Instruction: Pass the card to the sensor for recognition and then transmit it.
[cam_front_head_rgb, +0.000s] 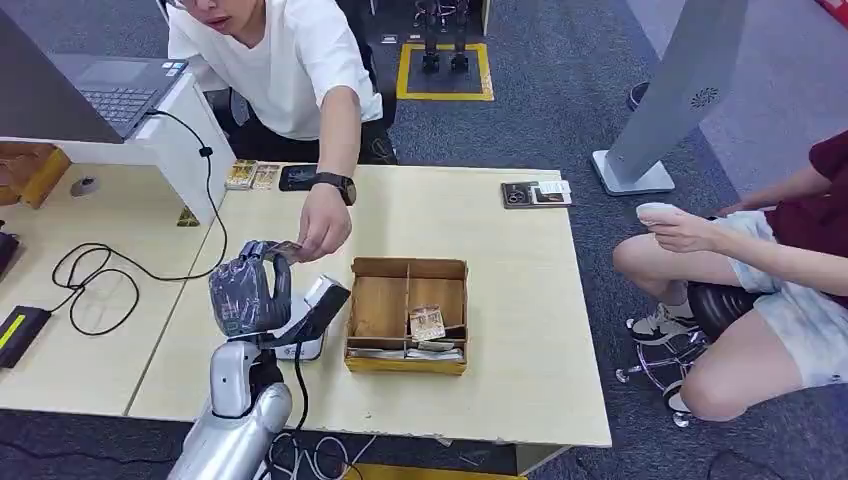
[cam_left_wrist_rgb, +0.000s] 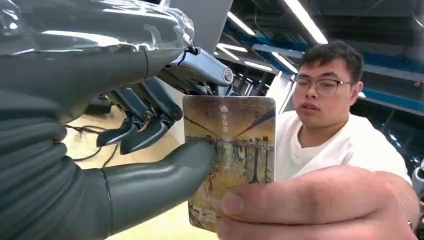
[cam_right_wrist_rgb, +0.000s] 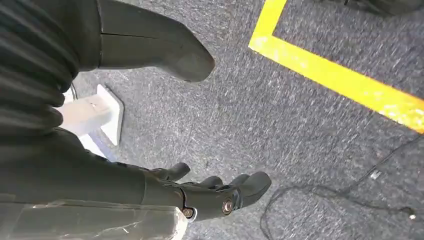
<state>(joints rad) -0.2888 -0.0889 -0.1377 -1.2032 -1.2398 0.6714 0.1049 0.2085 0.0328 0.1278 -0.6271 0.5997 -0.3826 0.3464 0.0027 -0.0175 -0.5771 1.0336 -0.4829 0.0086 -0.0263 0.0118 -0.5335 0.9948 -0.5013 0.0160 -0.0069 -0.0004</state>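
Table (cam_front_head_rgb: 500, 260) of pale wood, spread across the middle of the head view, with grey carpet (cam_front_head_rgb: 560, 120) beyond and to the right. Person in a white shirt (cam_front_head_rgb: 290, 60) leaning over the far edge, arm stretched down toward the robot's raised hand; second person (cam_front_head_rgb: 760, 260) seated off the right end, holding something small and white. Silver left arm (cam_front_head_rgb: 235, 420) rising from the near edge, topped by the left hand (cam_front_head_rgb: 248, 290) under a clear plastic wrap, lifted above the table. Wooden box (cam_front_head_rgb: 407, 315) with compartments just to the right of that hand, holding a few cards and papers. Small white sensor (cam_front_head_rgb: 315, 315) on the table between hand and box, partly hidden behind the hand. Black cable (cam_front_head_rgb: 100, 280) looped on the left part of the table; laptop (cam_front_head_rgb: 120, 90) on a raised white stand at far left. Card (cam_left_wrist_rgb: 230, 155) upright at the left hand's fingertips, pressed by the grey thumb (cam_left_wrist_rgb: 165, 175) on one face with a finger behind; other fingers (cam_left_wrist_rgb: 140, 125) curled loosely, clear of it. Person's hand (cam_left_wrist_rgb: 320, 205) pinching the same card by its opposite edge, so both have hold of it. Right hand (cam_right_wrist_rgb: 210, 192) hanging low over the carpet beside a yellow floor line (cam_right_wrist_rgb: 340, 80), fingers loosely apart, holding nothing.
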